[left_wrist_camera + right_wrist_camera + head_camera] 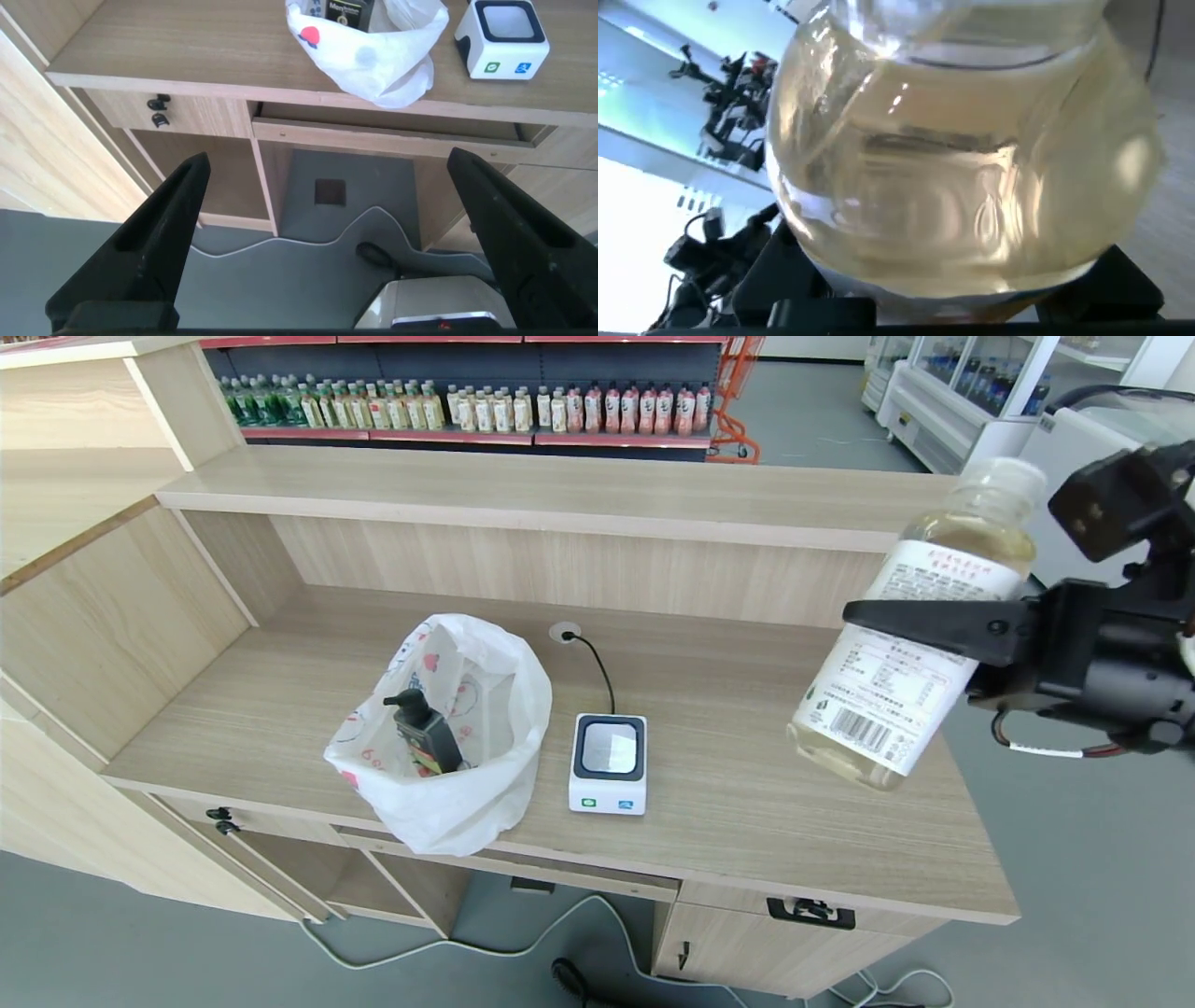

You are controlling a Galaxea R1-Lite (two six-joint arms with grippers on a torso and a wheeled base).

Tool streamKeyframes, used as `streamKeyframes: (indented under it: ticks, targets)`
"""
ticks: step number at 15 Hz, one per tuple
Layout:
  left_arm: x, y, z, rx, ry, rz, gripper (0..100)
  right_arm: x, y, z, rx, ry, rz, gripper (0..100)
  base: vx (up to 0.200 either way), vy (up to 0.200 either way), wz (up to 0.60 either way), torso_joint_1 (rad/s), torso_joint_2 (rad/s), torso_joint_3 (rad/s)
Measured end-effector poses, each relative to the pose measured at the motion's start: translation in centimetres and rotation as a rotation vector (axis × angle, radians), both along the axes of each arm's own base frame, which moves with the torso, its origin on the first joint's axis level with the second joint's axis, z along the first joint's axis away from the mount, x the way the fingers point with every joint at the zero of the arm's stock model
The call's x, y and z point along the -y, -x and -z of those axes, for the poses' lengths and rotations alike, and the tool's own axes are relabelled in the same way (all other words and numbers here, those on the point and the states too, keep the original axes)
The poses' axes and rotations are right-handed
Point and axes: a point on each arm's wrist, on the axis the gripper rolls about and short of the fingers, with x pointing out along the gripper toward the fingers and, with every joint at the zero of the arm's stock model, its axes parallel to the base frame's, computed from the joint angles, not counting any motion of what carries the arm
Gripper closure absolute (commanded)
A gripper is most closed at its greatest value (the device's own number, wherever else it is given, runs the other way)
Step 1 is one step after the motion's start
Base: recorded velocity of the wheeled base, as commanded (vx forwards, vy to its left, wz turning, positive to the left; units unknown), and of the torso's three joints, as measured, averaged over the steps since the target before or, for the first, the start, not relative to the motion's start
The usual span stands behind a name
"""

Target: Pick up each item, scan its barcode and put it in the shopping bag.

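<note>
Right gripper is hanging at 3 o'clock in the head view, over the right end of the wooden checkout counter. Its jaws are clamping the middle of a clear drink bottle; one black finger is crossing the front of the label. The bottle is tilting, white cap toward 1 o'clock and base toward 7 o'clock, with pale yellow liquid showing inside. Its white label is carrying red print near the top, small black print lower down and a barcode near the base, facing the head camera; the print is too small to make out.

The white barcode scanner is sitting mid-counter, dark window up, green and blue stickers on its front, and its black cable is running off toward 12 o'clock.

The white plastic shopping bag, printed with red hearts, is standing open just beside the scanner at its 9 o'clock. A dark pump bottle is leaning inside it.

Left gripper is hanging in front of the counter, higher than its top, jaws spread wide and gripping nothing.
</note>
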Motion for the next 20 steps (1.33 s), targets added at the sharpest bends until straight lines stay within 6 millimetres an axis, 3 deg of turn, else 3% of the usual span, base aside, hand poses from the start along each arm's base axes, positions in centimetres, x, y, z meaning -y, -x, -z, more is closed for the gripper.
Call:
streamKeyframes:
  ticks: [4,10,14,20]
  targets:
    - [0.0,0.0,0.0,0.000,0.000,0.000,0,-1.4,4.8,-2.2,0.056,-0.036,-0.170,100,0.000,0.000,0.00,0.000,0.00,0.000]
    - [0.0,0.0,0.0,0.000,0.000,0.000,0,-1.8,8.9,-3.1,0.023,-0.022,-0.328,100,0.000,0.000,0.00,0.000,0.00,0.000]
    - [0.0,0.0,0.0,0.000,0.000,0.000,0,-2.1,9.5,-4.6,0.048,-0.037,-0.365,100,0.000,0.000,0.00,0.000,0.00,0.000]
    - [0.0,0.0,0.0,0.000,0.000,0.000,0,-2.7,8.9,-5.1,0.050,-0.038,-0.369,100,0.000,0.000,0.00,0.000,0.00,0.000]
